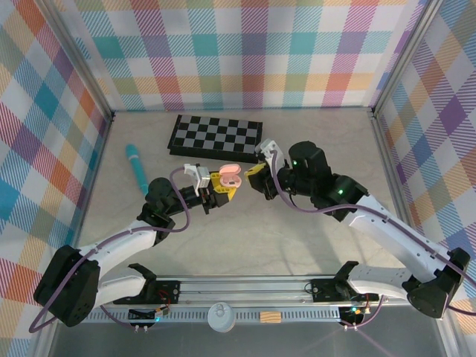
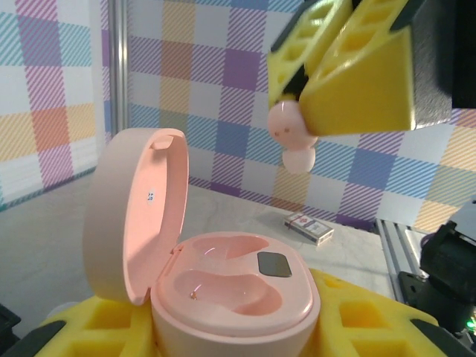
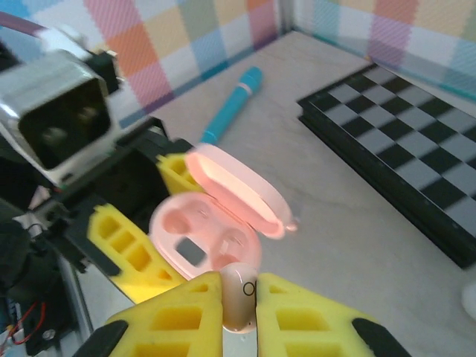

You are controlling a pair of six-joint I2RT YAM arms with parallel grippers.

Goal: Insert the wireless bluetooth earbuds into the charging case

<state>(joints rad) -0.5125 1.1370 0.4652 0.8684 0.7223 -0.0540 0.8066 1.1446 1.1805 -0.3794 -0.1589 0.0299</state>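
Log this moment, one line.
left gripper: holds open charging case | right gripper: holds earbud | earbud not yet inserted

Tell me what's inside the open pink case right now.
Both wells of the charging case look empty, with a dark square patch beside them. The pink earbud is above it, in the right gripper. The rim partly hides the well bottoms.
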